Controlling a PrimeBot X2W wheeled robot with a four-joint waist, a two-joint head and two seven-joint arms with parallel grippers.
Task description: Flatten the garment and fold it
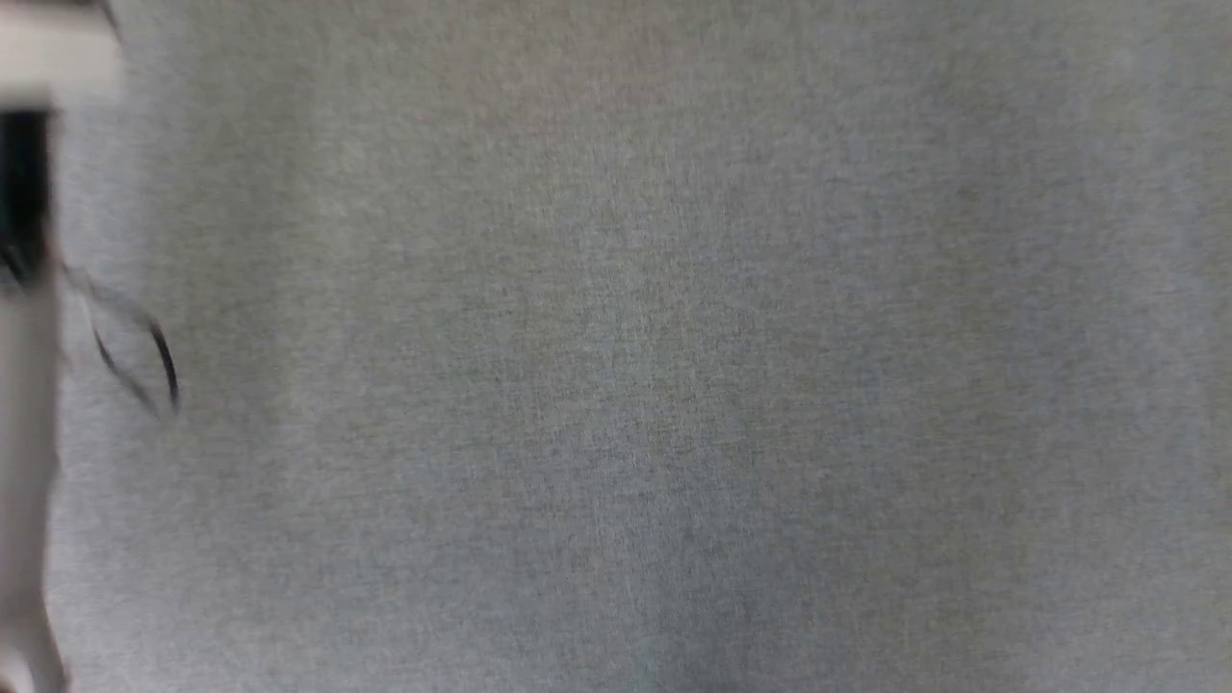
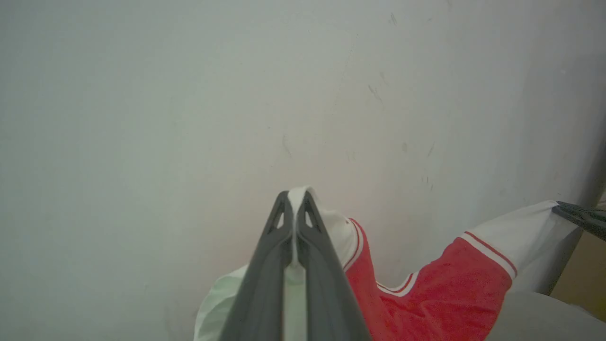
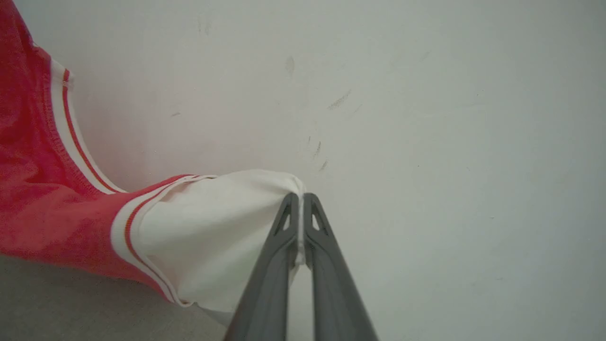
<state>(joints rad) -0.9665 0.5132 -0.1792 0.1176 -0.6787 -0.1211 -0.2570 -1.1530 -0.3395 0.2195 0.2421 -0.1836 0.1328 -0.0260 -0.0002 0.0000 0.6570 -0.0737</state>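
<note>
Left gripper [image 2: 296,201] is clenching on a bunched bit of white sleeve [image 2: 338,232]. The cloth is poking out past the fingertips and running down between the two dark fingers. The jaws are pressing together with no gap except the cloth.

The shirt [image 2: 426,284] is hanging just to the right of and below this gripper. It is showing a red body, a curved red-and-white striped neckline, then a striped band into the second white sleeve [image 2: 525,232]. At the far right edge another pair of dark fingers [image 2: 580,217] is pinching that second sleeve's tip.

Right gripper [image 3: 300,203] is also clamping shut on a sleeve edge [image 3: 213,227], with the white cloth caught right at the fingertips. The sleeve is spreading left of and below the fingers, and the red body is sitting farther left, up to the top-left corner. No print is showing.

A pale scuffed surface [image 3: 426,142] is lying ahead of both grippers, and a grey surface [image 3: 71,303] is showing under the red cloth at lower left.

The head view is blurring. It is showing a grey woven surface [image 1: 674,385], a pale arm part with a black band [image 1: 24,289] at the left edge, and a thin black cable loop [image 1: 144,366] beside it.
</note>
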